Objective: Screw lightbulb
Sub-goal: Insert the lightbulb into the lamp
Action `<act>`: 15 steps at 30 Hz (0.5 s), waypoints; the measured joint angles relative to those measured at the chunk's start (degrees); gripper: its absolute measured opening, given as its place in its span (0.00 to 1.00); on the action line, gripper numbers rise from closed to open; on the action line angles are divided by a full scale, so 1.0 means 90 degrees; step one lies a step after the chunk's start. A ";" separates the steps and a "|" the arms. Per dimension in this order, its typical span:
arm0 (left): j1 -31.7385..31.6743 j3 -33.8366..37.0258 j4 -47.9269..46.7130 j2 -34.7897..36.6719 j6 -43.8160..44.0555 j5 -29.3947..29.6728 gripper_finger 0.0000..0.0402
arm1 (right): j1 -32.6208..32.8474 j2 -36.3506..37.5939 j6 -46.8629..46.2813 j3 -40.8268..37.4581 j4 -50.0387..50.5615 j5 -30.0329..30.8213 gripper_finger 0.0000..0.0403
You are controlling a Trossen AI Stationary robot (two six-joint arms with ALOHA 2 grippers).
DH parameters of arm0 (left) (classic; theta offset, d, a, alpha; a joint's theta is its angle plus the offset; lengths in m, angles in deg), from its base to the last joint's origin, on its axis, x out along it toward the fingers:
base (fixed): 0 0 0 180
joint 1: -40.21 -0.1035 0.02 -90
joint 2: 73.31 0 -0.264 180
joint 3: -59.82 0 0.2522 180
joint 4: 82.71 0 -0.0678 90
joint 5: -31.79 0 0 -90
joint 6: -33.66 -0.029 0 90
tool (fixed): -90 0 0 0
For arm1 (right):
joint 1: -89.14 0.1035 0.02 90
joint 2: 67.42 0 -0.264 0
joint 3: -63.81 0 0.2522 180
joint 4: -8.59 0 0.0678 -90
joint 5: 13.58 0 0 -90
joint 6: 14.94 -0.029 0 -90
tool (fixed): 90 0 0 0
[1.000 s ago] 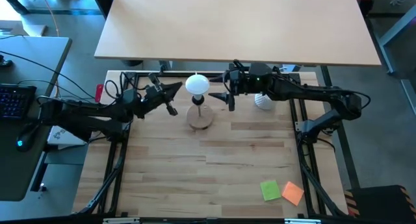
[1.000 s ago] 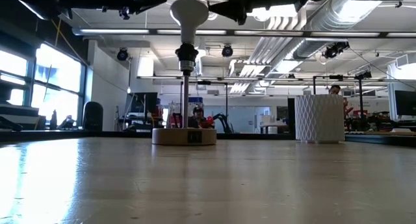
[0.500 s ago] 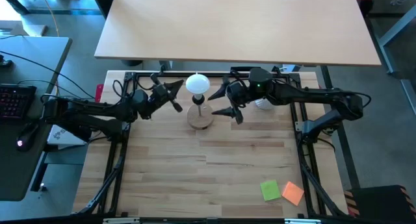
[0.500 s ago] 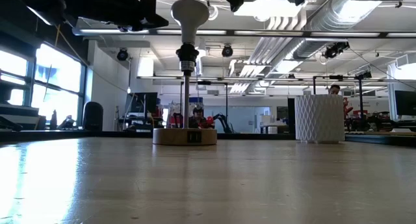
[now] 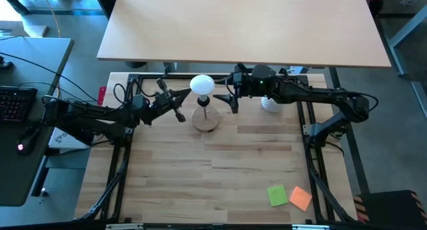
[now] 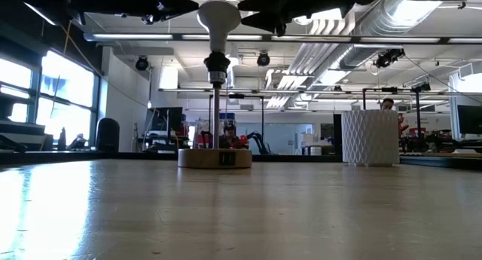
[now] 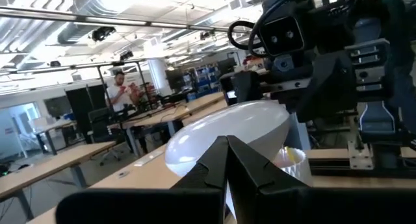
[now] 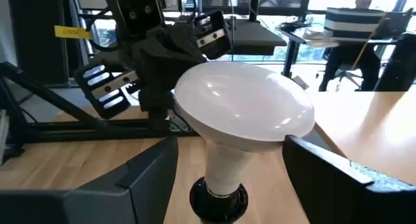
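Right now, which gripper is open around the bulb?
The right gripper: its fingers sit spread either side of the bulb. The left gripper, beside the bulb, is shut.

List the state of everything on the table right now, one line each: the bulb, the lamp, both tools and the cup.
Lightbulb: upright, seated in the lamp's socket, not gripped.
Lamp base: standing upright on the table.
Right tool: open, its fingers on either side of the bulb's neck.
Left tool: shut, beside the bulb.
White cup: upright, apart from the lamp.
Sticky notes: lying flat.

Right gripper's jaws flanking lightbulb [image 5: 202,85]; foreground clear.
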 joint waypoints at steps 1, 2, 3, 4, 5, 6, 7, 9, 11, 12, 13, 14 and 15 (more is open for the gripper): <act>-0.0002 0.0000 -0.0002 0.0000 0.0005 0.0029 0.00 | 0.0000 0.0000 -0.0007 -0.0002 -0.0002 -0.0026 0.68; -0.0022 0.0000 -0.0007 0.0000 0.0003 0.0074 0.00 | 0.0017 0.0000 -0.0028 0.0000 0.0005 -0.0040 0.68; -0.0047 0.0000 -0.0024 0.0000 0.0000 0.0122 0.00 | 0.0042 0.0000 -0.0068 0.0000 0.0007 -0.0046 0.68; -0.0059 0.0000 -0.0038 0.0000 0.0002 0.0181 0.00 | 0.0074 0.0018 -0.0100 -0.0001 0.0036 -0.0074 0.68; -0.0083 0.0000 -0.0043 0.0000 0.0002 0.0252 0.00 | 0.0125 0.0040 -0.0100 -0.0002 0.0080 -0.0098 0.68; -0.0111 0.0000 -0.0068 0.0002 0.0003 0.0312 0.00 | 0.0190 0.0056 -0.0070 -0.0001 0.0107 -0.0128 0.68; -0.0141 0.0000 -0.0108 0.0002 0.0004 0.0347 0.00 | 0.0254 0.0077 -0.0005 -0.0002 0.0120 -0.0207 0.68; -0.0182 -0.0006 -0.0215 -0.0001 0.0002 0.0376 0.00 | 0.0416 0.0114 0.0184 -0.0002 0.0150 -0.0418 0.68; -0.0193 0.0005 -0.0566 -0.0033 0.0029 0.0371 0.00 | 0.0560 0.0144 0.0399 -0.0002 0.0168 -0.0748 0.68; -0.0202 0.0010 -0.0709 -0.0041 0.0051 0.0408 0.00 | 0.0619 0.0167 0.0500 -0.0001 0.0170 -0.0894 0.68; -0.0202 0.0012 -0.0759 -0.0035 0.0051 0.0494 0.00 | 0.0662 0.0188 0.0567 -0.0002 0.0205 -0.0944 0.68; -0.0206 0.0008 -0.0762 -0.0021 0.0047 0.0616 0.00 | 0.0700 0.0195 0.0641 0.0000 0.0227 -0.0941 0.68; -0.0197 0.0007 -0.0768 -0.0012 0.0027 0.0738 0.00 | 0.0733 0.0197 0.0676 0.0000 0.0295 -0.0868 0.68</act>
